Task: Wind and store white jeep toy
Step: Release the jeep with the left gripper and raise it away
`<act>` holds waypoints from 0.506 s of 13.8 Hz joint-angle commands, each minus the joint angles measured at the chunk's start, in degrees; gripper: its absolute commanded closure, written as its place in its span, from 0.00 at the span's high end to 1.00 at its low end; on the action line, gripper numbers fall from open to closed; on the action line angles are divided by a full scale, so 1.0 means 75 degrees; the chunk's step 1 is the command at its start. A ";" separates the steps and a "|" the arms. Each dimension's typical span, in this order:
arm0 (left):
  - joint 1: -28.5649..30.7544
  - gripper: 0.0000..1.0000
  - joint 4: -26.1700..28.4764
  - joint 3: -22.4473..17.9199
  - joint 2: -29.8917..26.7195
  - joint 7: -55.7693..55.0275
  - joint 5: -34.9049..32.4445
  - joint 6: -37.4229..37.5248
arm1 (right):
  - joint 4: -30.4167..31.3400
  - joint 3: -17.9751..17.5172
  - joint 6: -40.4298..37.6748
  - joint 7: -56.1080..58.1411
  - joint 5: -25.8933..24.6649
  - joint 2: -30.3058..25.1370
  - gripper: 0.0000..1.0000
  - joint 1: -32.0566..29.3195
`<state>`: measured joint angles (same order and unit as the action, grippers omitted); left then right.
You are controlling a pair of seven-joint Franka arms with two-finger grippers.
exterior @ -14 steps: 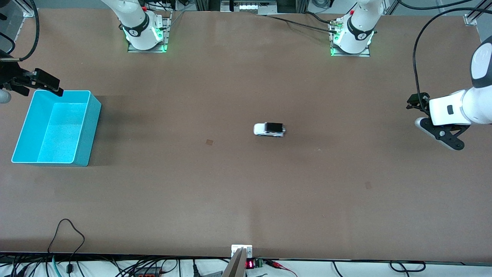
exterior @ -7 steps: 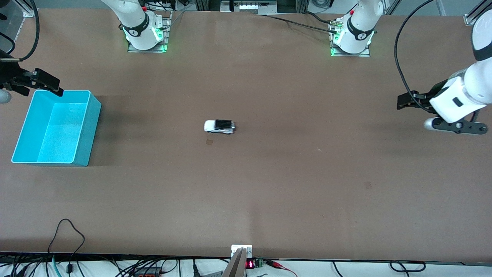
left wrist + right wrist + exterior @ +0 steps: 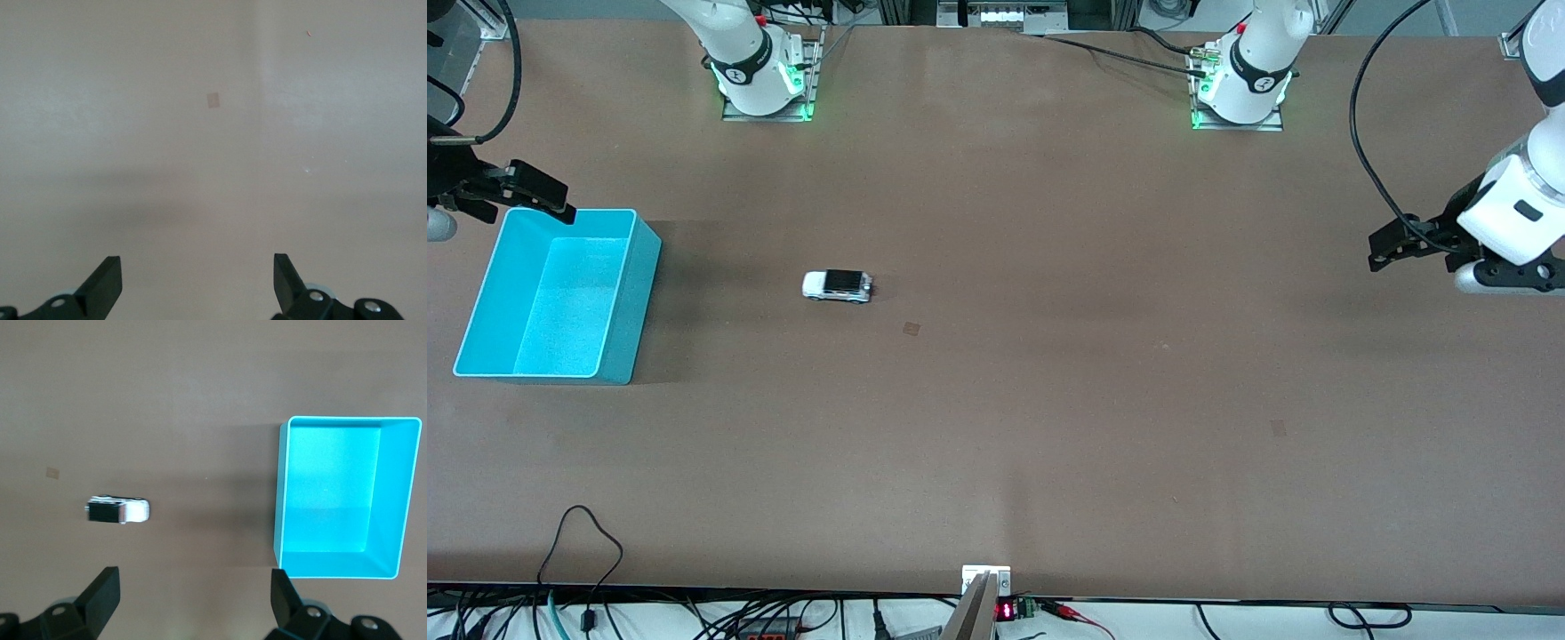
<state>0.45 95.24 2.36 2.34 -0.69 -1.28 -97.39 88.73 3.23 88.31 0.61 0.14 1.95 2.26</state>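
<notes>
White jeep toy (image 3: 837, 286) sat alone on the brown worktop (image 3: 1049, 427), near the turquoise bin (image 3: 618, 347). Right claw (image 3: 525, 191) hung spread over the bin's corner; left claw (image 3: 1409, 244) waited spread over the worktop's left-arm end.

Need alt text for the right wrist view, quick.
A white jeep toy sits alone on the brown table, apart from an empty turquoise bin. The open right gripper hangs above the table between them, holding nothing.
</notes>
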 commanded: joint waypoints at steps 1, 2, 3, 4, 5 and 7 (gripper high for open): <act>-0.0248 1.00 0.0636 -0.0198 -0.0593 0.0466 0.0112 -0.0221 | -0.0100 -0.0009 -0.0115 0.0024 0.0040 0.0033 1.00 0.0003; -0.0318 1.00 0.0683 -0.0256 -0.0651 0.0513 0.0089 -0.0209 | -0.0089 -0.0009 -0.0219 0.0361 0.0051 -0.0036 1.00 0.0003; -0.0365 1.00 0.0695 -0.0280 -0.0710 0.0537 0.0042 -0.0175 | -0.0112 0.0049 -0.0325 0.0828 0.0086 -0.0025 1.00 -0.0032; -0.0342 1.00 0.0626 -0.0222 -0.0687 0.0537 0.0030 -0.0116 | -0.0112 0.0038 -0.0326 0.1053 0.0110 0.0033 1.00 -0.0021; -0.0295 1.00 0.0602 -0.0210 -0.0652 0.0560 0.0030 -0.0116 | -0.0100 0.0015 -0.0338 0.1183 0.0133 -0.0002 1.00 0.0003; -0.0283 1.00 0.0602 -0.0210 -0.0652 0.0595 0.0030 -0.0069 | -0.0100 -0.0009 -0.0210 0.2617 0.0133 0.0114 1.00 0.0015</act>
<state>-0.91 98.54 1.83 -1.35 1.84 -1.28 -97.66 88.73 3.20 86.93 12.20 0.30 1.96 2.33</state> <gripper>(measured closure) 0.000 0.000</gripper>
